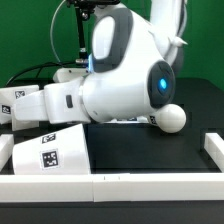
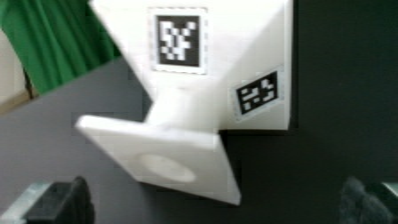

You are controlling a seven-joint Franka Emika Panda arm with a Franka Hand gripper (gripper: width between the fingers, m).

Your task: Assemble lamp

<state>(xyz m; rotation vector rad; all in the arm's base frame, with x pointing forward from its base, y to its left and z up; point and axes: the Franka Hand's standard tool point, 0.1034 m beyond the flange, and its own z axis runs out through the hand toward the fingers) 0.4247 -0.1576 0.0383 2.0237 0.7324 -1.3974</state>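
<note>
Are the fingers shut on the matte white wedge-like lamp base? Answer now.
No: the fingers stand wide apart, neither touching the white wedge-like base.

Bright, even light fills your exterior view: the glossy white robot arm (image 1: 120, 60) nearly bleaches out close to the lens, its round blue indicator light (image 1: 160, 82) glows, and the matte black surface (image 1: 130, 150) stays dull, with soft shadow beneath the arm. In your wrist view the matte white wedge-like lamp base (image 2: 178, 110) looks washed and soft, its black-and-white square tags (image 2: 175, 40) smeared, while the two dark fingers (image 2: 50, 200) of the tool (image 2: 210, 204) dissolve into blur.
</note>
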